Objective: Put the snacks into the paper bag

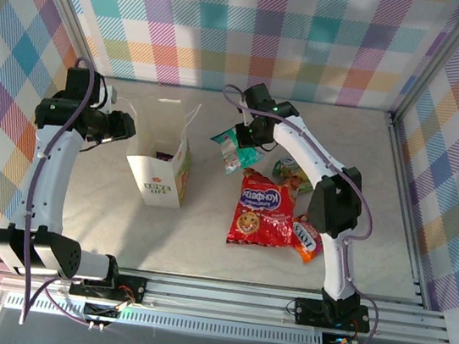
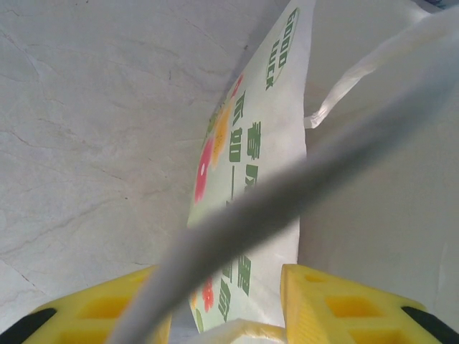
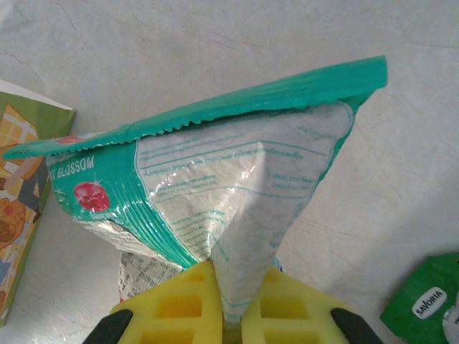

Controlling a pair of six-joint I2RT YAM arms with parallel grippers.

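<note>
Pale marbled table point(image 1: 119, 225) inside pastel plaid walls point(image 1: 258, 31).

Glossy crinkled foil teal-white packet point(image 3: 237, 208), matt white paper bag point(image 2: 258, 179), smooth marble-look table point(image 1: 202, 245).
</note>
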